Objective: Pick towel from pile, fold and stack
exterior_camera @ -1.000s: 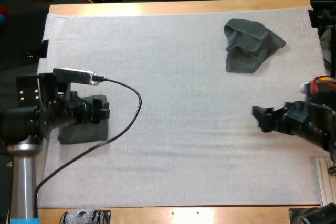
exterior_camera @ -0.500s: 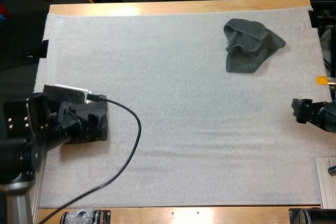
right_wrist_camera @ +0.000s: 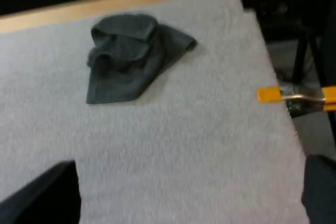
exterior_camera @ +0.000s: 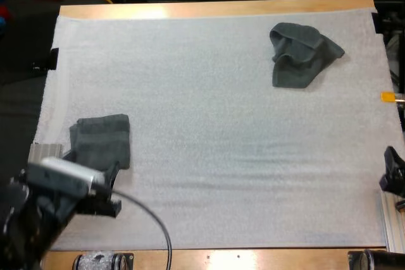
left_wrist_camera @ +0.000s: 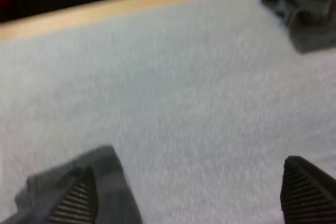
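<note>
1. While the left hand (left_wrist_camera: 190,195) hangs over the near left corner of the bench (exterior_camera: 209,8), its two fingers (left_wrist_camera: 79,202) stand wide apart with nothing between them
2. folded towel (exterior_camera: 101,141) lies flat on the white mat (exterior_camera: 209,124), close to the bench's left edge and nearer the near edge than the far one; dark grey-green, roughly square
3. high view: left hand sits just on the near side of the folded towel, and the arm covers the towel's near left corner; cannot tell if they touch
4. left wrist view: one finger shows in front of the folded towel's near edge, the other is out over bare mat, well apart from the towel
5. crumpled towel (exterior_camera: 304,54) sits on the mat toward the far right corner of the bench, bunched on its far side with a flatter flap toward the near side; well apart from the folded towel
6. right hand (right_wrist_camera: 189,195) is at the bench's right edge, toward the near right corner, spread wide and holding nothing
7. right wrist view: crumpled towel lies ahead of the right hand, well clear of it, near the bench's far edge
</note>
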